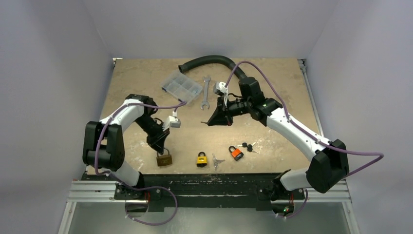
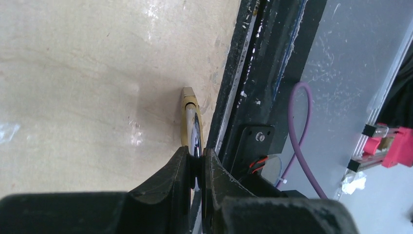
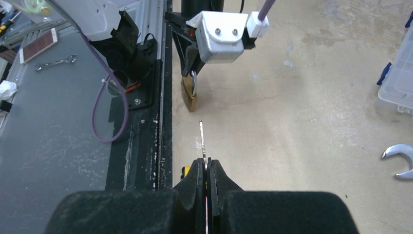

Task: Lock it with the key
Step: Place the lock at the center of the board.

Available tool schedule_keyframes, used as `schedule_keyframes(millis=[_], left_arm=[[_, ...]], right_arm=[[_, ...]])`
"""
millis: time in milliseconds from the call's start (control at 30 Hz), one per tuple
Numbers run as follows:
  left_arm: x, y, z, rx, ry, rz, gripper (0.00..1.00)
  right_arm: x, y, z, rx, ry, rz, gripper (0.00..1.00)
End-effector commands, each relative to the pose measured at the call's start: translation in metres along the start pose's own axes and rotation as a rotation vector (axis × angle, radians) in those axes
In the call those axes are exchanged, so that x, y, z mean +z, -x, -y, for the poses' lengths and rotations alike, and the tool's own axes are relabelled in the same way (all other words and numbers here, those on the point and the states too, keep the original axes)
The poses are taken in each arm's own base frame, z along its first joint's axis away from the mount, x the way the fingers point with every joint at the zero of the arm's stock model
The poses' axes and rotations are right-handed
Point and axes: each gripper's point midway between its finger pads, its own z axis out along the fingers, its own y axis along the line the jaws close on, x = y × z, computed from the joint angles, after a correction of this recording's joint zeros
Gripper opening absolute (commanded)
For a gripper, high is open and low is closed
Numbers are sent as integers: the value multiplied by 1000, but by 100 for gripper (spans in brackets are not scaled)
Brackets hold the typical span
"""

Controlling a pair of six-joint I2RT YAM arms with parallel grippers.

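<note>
— Where is the lock?
— My left gripper [image 1: 159, 146] is clamped on the steel shackle [image 2: 196, 132] of the square brass padlock [image 1: 164, 160], at the near left edge of the beige wooden table [image 1: 141, 78].
— And the key?
— My right gripper [image 3: 206, 168] pinches the thin silver key [image 3: 202, 139]. Its blade points left, past the padlock, which is well apart, to my left and nearer the bases.

3x padlocks [image 1: 164, 159] [image 1: 201, 159] [image 1: 236, 153], 1x wrench [image 1: 205, 92], 1x box [image 1: 181, 87]
</note>
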Motion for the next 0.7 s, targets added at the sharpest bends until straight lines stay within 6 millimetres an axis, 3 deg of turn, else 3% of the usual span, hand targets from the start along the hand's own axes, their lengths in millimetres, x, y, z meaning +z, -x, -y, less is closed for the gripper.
schedule_keyframes(millis=[0,200,333,667], left_arm=[[9,8,7,39,-98,7,0],[16,24,-21,-7,-87,40,0],[17,36,-41,-15,-34,63,0],[27,38,-74,-37,-5,33,21]], right_arm=[[-1,5,-1,-51,-12,5,0],[8,-15,1,-60,-18,-35,0],[11,-18,1,-84,-21,-52,0],[24,-30,-5,-114,2,-90,0]])
